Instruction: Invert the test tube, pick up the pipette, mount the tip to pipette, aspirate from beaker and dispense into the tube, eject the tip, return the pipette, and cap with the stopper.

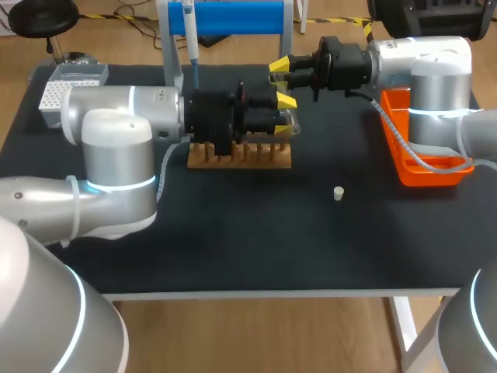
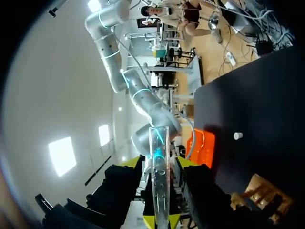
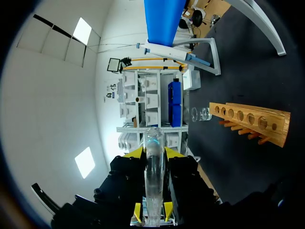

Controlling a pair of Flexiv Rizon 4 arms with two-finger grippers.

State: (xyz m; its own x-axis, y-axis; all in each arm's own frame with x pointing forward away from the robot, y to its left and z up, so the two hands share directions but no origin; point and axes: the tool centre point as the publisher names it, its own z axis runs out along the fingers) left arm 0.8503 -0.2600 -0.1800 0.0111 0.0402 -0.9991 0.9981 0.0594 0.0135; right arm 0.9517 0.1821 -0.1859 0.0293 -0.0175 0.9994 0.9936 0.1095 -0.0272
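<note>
**One tube, two grippers, up off the table**

Starting far left: one white tip box (image 1: pixel 66 89), boxy, its flat top dotted with a fine grid, sits on the matte black table (image 1: pixel 233 241). Next along the back edge is one stand (image 1: pixel 233 17), a smooth blue bar on pale legs. One slim pipette (image 1: pixel 189 35) hangs upright from it. In front of that is one wooden rack (image 1: pixel 241 155), a blond block with a row of round holes. The right wrist view picks up one small glass beaker (image 3: pixel 202 114), round and clear, past the rack's far end.

Now the centre. The left gripper (image 1: pixel 286 116), black with yellow wedge tips, comes in from the left, raised above the rack. One test tube (image 2: pixel 159 143), clear and thin-walled, runs between its fingers (image 2: pixel 131 164), with the open mouth poking out beyond them. A sliver of gap shows on each side, so this hand is spread around the tube, not clamping it.

The right gripper (image 1: pixel 278 71) reaches in from the opposite side, close behind the left one. Its fingers (image 3: pixel 136 153) press the tube from both sides, and the rounded end sticks out past them. This is the hand holding the glass.

On to the right: one stubby off-white stopper (image 1: pixel 338 193) stands alone on the black surface, well apart from the rack. Last comes one bright orange plastic tray (image 1: pixel 435 177), rectangular, below the right arm, with a white coiled cable (image 1: pixel 396 132) draped across it.
</note>
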